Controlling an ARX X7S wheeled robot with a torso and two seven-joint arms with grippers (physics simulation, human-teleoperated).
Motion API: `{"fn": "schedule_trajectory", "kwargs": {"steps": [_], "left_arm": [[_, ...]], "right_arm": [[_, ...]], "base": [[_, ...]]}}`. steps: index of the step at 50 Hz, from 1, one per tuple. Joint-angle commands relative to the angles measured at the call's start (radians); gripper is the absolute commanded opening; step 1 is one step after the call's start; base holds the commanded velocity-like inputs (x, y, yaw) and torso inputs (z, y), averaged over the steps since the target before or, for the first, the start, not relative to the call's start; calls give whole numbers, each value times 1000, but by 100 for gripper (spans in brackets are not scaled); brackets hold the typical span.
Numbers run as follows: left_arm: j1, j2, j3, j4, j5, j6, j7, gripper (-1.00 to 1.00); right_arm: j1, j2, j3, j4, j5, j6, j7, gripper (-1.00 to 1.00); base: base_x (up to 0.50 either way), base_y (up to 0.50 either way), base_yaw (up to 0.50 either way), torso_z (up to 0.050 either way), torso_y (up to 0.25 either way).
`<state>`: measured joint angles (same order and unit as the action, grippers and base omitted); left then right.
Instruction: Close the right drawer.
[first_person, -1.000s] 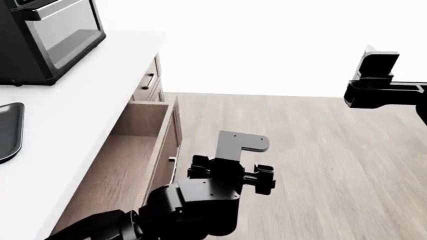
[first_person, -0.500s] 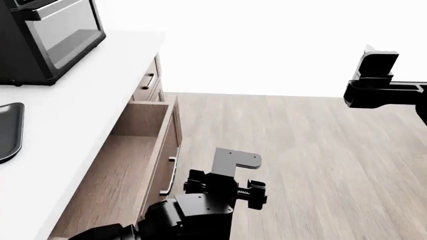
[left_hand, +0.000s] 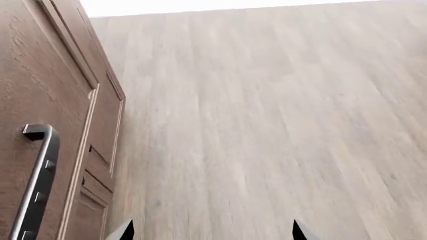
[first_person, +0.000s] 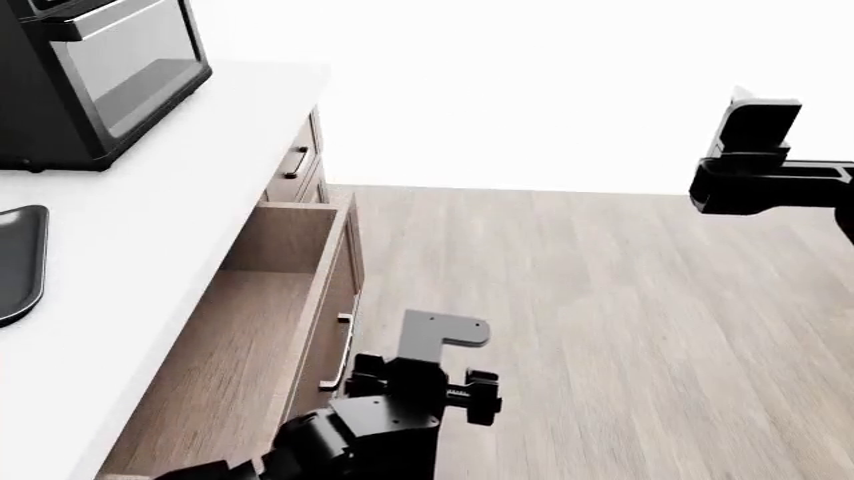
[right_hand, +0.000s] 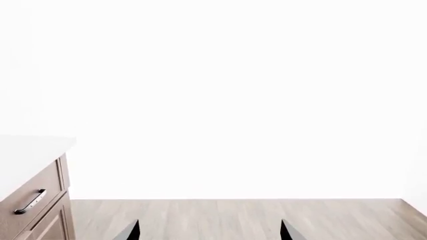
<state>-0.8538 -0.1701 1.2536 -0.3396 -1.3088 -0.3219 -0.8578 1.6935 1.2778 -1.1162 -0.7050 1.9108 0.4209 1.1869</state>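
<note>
The head view alone shows the right drawer (first_person: 254, 330) pulled well out from under the white countertop (first_person: 160, 200), its open box of pale-brown wood grain reaching toward the plank floor (first_person: 614, 320). Its slim silver bar handle (first_person: 336, 362) sits on the outer front, just beside the left arm's gripper (first_person: 424, 385), which hangs low at the drawer's front edge with a flat grey bracket above it. Whether it touches the front cannot be told. On the countertop stand a black glass-door oven (first_person: 100, 70) and part of a dark tray (first_person: 20, 260). A narrower drawer front with a curved black handle (first_person: 296, 162) lies farther back.

The left wrist view shows what the head view hides: the drawer front's recessed panel (left_hand: 47, 100) in deep brown, textured grain, and the rounded bar handle close up. Two dark fingertips (left_hand: 298, 231) peek in at the picture's edge, set apart with bare floor between them.

The right gripper (first_person: 754, 125) is held high and well apart from the cabinet; its wrist view shows its fingertips (right_hand: 285, 229) spread, over floor and white background.
</note>
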Motion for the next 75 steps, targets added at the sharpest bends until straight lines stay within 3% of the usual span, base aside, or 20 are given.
{"fn": "schedule_trajectory", "kwargs": {"steps": [1, 33, 75], "left_arm": [[12, -2, 9, -70, 16, 11, 33, 100], [12, -17, -8, -252, 25, 39, 102, 100], [-1, 73, 41, -674, 132, 105, 216, 100]], "right_arm": [[5, -4, 6, -2, 4, 7, 5, 100], [27, -16, 27, -12, 26, 30, 24, 100], [86, -30, 70, -37, 88, 67, 65, 100]], "base": [[0, 0, 0, 0, 0], [0, 0, 0, 0, 0], [0, 0, 0, 0, 0]]}}
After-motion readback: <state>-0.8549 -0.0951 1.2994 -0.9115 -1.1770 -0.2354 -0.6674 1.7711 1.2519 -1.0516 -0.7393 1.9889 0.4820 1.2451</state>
